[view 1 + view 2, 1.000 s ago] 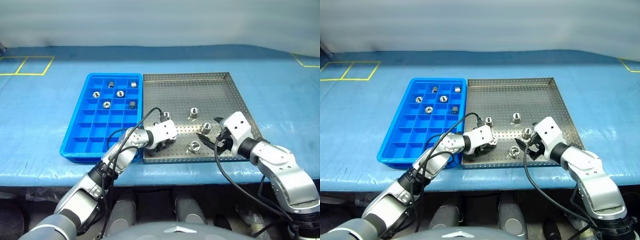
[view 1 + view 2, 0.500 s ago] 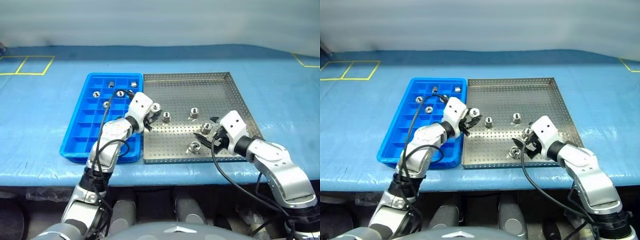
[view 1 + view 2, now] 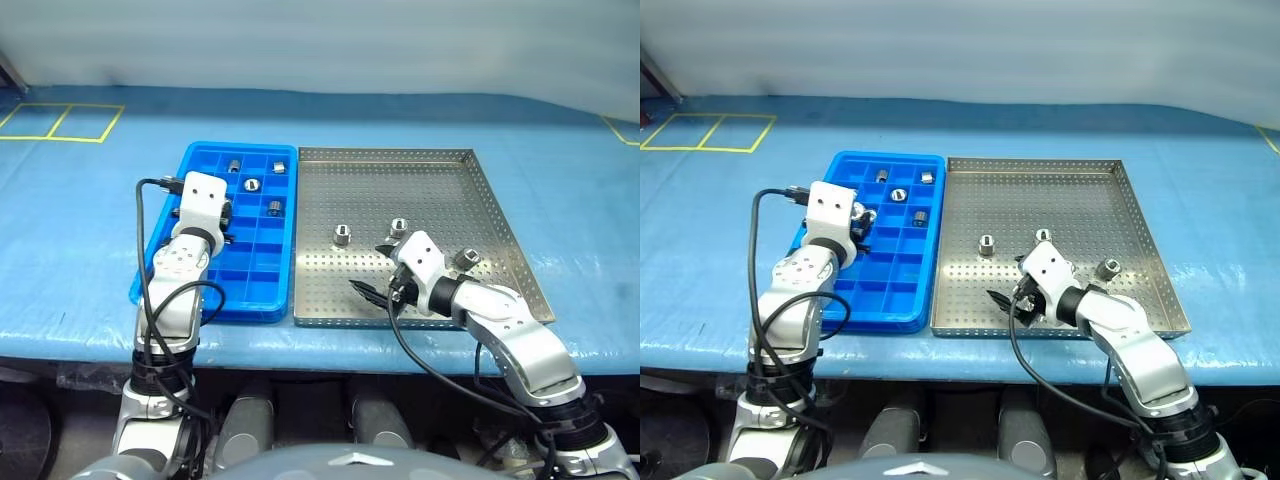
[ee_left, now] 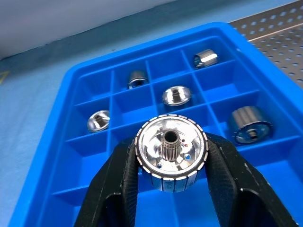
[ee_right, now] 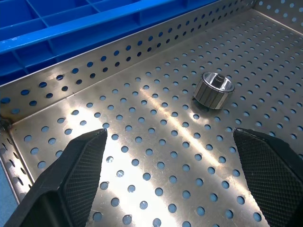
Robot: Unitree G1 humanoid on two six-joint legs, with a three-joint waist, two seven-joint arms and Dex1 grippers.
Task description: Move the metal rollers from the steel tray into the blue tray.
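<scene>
Shiny silver rollers [image 4: 171, 153], bright blue gridded tray [image 3: 263, 290], grey perforated steel tray [image 3: 440, 190].

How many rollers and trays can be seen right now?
Rollers: 9 (5 in the blue tray, 3 in the steel tray, 1 held in the left tool)
Trays: 2
Total: 11
The arms may hide more rollers.
</scene>
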